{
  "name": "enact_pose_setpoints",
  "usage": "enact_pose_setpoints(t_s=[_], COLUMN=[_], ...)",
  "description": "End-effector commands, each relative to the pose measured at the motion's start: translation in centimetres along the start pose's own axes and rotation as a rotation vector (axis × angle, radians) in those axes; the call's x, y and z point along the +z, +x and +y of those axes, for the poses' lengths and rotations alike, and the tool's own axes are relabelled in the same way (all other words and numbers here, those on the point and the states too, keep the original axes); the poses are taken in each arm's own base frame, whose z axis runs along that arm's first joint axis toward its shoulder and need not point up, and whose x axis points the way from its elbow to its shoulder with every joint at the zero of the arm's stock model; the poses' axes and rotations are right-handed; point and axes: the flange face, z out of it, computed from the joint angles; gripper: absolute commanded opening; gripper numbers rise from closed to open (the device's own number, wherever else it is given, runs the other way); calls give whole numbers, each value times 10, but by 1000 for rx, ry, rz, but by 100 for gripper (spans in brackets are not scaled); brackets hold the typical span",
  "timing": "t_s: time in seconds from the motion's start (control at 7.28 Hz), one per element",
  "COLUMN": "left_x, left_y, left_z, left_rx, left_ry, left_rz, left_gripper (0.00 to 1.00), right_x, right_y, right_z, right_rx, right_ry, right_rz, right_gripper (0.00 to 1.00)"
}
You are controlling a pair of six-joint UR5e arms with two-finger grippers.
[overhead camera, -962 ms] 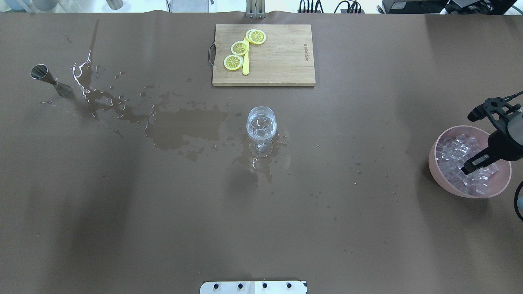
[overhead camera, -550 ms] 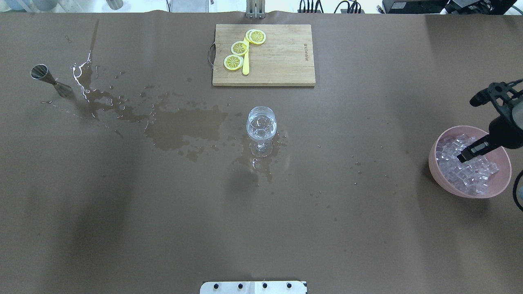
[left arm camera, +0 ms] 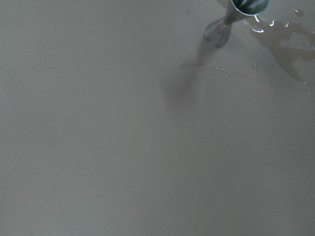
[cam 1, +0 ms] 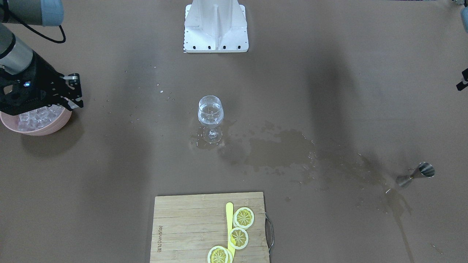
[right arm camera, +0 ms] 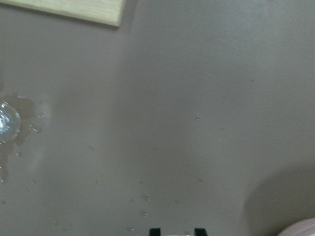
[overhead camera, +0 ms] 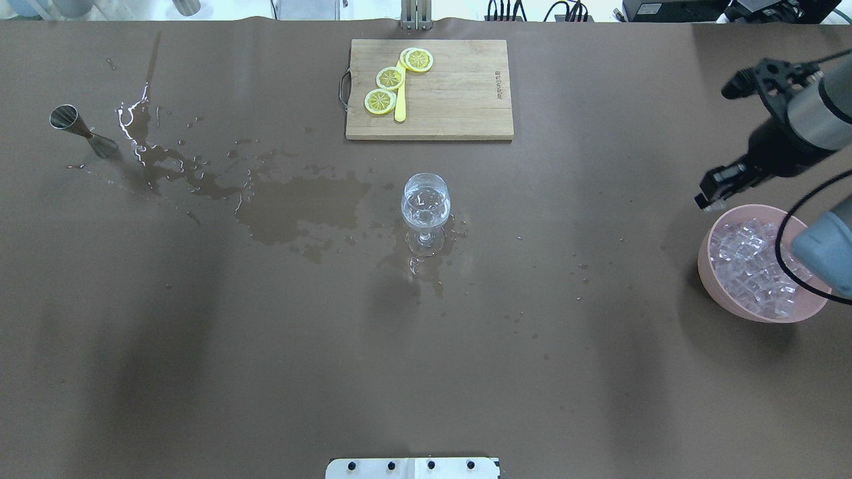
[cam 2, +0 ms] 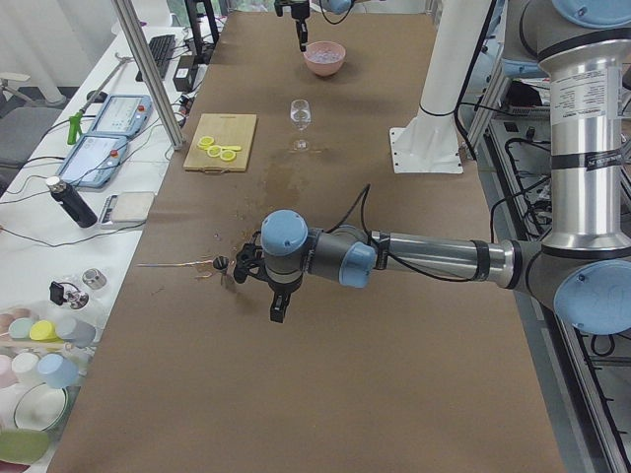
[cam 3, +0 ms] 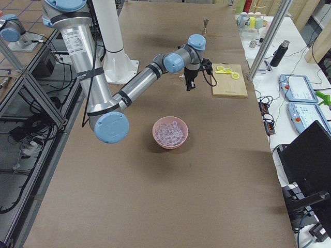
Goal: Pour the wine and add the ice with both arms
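A stemmed wine glass (overhead camera: 426, 203) stands at mid-table with clear wine in its bowl; it also shows in the front view (cam 1: 210, 111). A pink bowl (overhead camera: 704, 266) at the right holds heaped clear ice cubes (overhead camera: 752, 269). My right gripper (overhead camera: 707, 195) hangs above the table just past the bowl's far-left rim, also seen in the front view (cam 1: 74, 95). In the right wrist view its fingertips (right arm camera: 155, 231) stand close together with something pale between them, seemingly an ice cube. My left gripper (cam 2: 278, 313) hovers near a steel jigger (overhead camera: 80, 128); I cannot tell its state.
A wide wet spill (overhead camera: 299, 206) runs from the jigger to the glass. A wooden cutting board (overhead camera: 459, 93) with lemon slices (overhead camera: 389, 78) and a yellow knife lies at the far middle. The white stand base (cam 1: 215, 27) sits at the near edge.
My right gripper has risen out of the ice bowl and moved away from the robot and to the left, past the bowl's rim. The glass, jigger and bowl have not moved.
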Motion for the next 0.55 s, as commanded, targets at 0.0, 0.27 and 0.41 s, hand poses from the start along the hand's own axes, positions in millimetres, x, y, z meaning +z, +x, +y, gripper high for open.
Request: enact_pose_setpoints(t_s=[0.0, 0.27, 0.41], left_x=[3, 3, 3], left_y=[-7, -10, -10], left_z=[1, 1, 1], left_rx=[-14, -15, -15], left_ry=[-6, -3, -3], left_rz=[-1, -26, -26], left_gripper=[98, 98, 98], right_x=[5, 7, 11], right_y=[-134, -233, -268], right_z=[-28, -67, -69], right_rx=[147, 216, 231], right_ry=[60, 87, 85], right_rz=[-11, -20, -27], right_gripper=[0, 0, 0])
